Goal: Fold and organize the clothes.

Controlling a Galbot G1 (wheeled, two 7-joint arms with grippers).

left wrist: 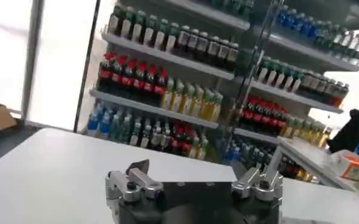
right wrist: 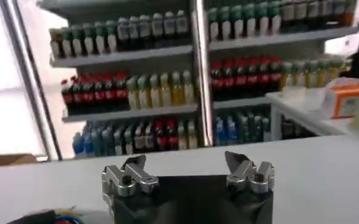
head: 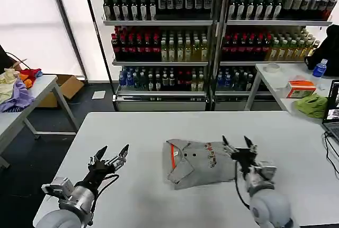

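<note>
Shirt [head: 198, 163] lies folded on the tabletop [head: 137, 132], folding finished; my left gripper [head: 112, 156] and right gripper [head: 236, 144] hover spread, holding nothing.

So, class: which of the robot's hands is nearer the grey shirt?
Right. The right hand hovers at the grey shirt's right edge; the left hand is well off to its left.

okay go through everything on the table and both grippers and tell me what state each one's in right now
Grey shirt: folded, collar and orange trim showing, lying flat mid-table.
Left gripper: open, above bare table left of the shirt, holding nothing.
Right gripper: open, at the shirt's right edge, gripping nothing.
White table: bears the shirt.
</note>
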